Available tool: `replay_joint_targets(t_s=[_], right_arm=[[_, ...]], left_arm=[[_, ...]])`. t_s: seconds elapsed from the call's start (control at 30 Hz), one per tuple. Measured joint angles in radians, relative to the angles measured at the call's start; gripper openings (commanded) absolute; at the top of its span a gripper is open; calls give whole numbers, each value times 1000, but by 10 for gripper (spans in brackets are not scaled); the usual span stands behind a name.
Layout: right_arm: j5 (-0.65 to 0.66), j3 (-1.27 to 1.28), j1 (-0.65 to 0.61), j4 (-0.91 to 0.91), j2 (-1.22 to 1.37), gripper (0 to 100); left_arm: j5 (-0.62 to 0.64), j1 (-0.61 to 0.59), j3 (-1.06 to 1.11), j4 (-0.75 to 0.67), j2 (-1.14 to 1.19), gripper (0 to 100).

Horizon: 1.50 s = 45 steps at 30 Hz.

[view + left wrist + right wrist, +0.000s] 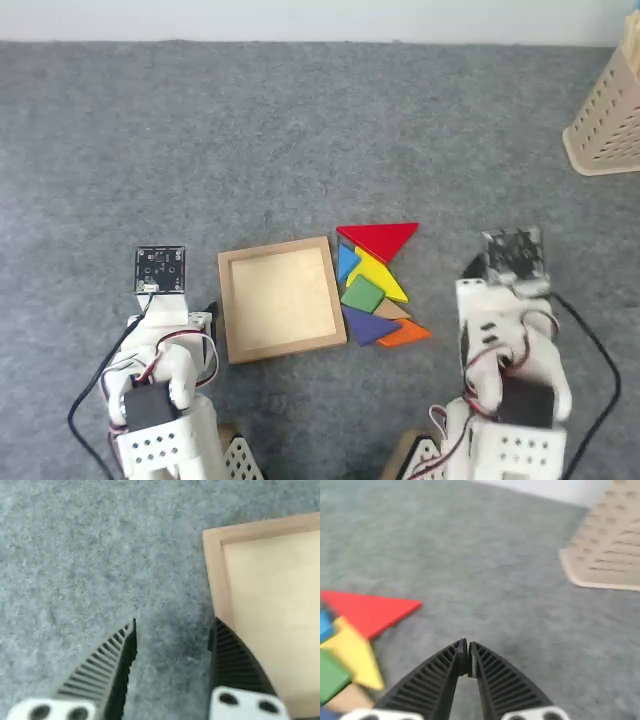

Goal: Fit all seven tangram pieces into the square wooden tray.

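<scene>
No piece is placed yet: the square light-wood tray (225,305) holds nothing, the seven coloured tangram pieces (375,285) cluster just beside it, the left gripper (172,630) stands apart, and the right gripper (468,650) is closed on nothing.

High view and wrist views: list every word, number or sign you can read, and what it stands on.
None can be read.
The tray, the pieces and the basket bear no print.
The black board on each arm has pale marks, too small to read.
</scene>
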Motion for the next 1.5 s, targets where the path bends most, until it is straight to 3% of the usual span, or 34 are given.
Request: replay_joint_targets(t_s=[0.2,0.43,0.67,0.97,1.17,1.5], right_arm=[[3,-296,-164,-2,534,32],[18,-612,-339,-2,1140,322],[250,-870,-446,5,1553,358],[486,-1008,-440,71,1697,358],[635,-1014,-354,107,1697,358],[677,-1022,-341,98,1820,358]], left_arm=[[0,0,0,0,0,225],[0,0,0,0,0,225],[0,0,0,0,0,225],[0,0,0,0,0,225],[0,0,0,0,0,225],[0,0,0,0,0,225]])
